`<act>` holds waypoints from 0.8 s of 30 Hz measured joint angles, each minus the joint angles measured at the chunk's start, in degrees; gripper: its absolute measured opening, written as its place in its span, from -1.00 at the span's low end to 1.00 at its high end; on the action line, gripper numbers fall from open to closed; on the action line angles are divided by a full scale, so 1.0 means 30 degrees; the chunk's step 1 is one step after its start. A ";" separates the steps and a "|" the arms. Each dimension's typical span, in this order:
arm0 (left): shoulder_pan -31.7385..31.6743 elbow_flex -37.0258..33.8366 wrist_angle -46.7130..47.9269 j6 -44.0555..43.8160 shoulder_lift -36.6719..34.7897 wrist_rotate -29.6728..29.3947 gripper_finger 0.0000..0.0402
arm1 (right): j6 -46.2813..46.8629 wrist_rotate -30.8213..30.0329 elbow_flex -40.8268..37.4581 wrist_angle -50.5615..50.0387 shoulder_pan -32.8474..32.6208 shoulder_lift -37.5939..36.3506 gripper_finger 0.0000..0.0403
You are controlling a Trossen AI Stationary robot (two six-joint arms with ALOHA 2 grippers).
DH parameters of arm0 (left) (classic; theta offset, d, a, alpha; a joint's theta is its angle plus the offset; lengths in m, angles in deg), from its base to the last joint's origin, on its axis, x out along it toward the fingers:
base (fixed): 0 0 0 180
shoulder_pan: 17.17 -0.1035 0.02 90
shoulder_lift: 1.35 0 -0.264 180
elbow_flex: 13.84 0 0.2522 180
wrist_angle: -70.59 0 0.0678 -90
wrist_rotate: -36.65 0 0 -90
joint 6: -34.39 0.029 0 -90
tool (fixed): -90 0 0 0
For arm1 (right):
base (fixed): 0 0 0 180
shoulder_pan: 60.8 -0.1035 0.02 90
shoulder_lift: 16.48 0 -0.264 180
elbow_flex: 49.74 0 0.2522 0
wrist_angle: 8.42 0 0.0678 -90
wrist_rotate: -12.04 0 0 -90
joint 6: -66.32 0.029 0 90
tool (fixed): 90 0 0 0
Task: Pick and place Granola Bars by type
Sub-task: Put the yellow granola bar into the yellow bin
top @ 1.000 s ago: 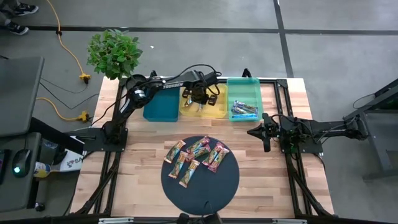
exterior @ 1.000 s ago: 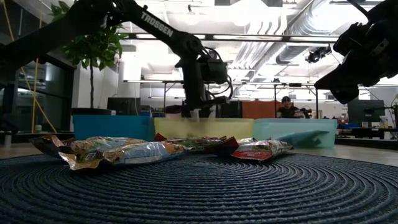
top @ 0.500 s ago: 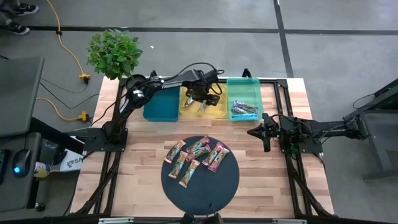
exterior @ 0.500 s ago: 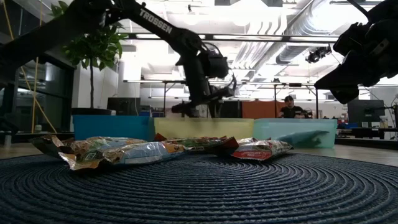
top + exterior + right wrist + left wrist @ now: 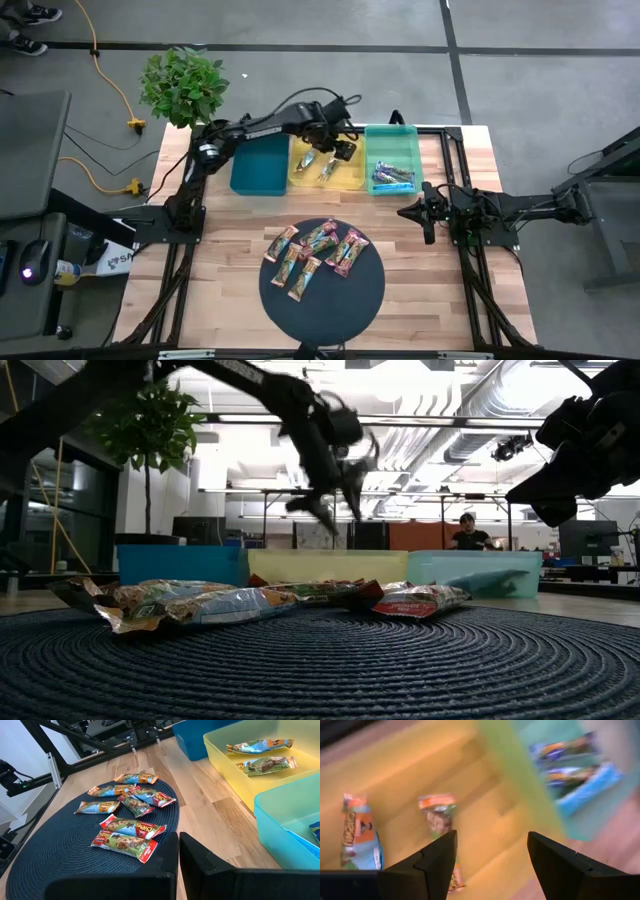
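**Now empty-handed over the yellow tray, the left arm has the mat pile behind it**

Largest first: the pale wooden table (image 5: 220, 260) carries a large dark round woven mat (image 5: 350, 300) at its near middle and three plastic trays in a row at the far edge: a deep blue tray (image 5: 258, 170), a yellow tray (image 5: 352, 178) and a light turquoise tray (image 5: 408, 135).

The left gripper (image 5: 338, 148) hangs above the yellow tray with its fingers spread and nothing between them. Two orange-tan-green granola bars (image 5: 439, 815) lie flat on the tray floor under it. Blue-purple bars (image 5: 393, 177) lie in the turquoise tray.

The unsorted shiny-wrapped bars (image 5: 318, 252) lie fanned on the mat, most with their long axes slanting toward the trays. From the left fingers they lie back toward the near edge, past the yellow tray's front wall.

The right gripper (image 5: 420, 212), fingers pressed together, waits just beside the mat and looks nearer the pile.

Bare wood between trays and mat leaves open room for either approach.
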 joint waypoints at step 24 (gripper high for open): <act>0.2352 0.0015 0.7713 0.0995 -1.1858 -0.5332 0.19 | 0.0000 0.0005 0.0000 -0.0011 -0.0004 0.0000 -1.00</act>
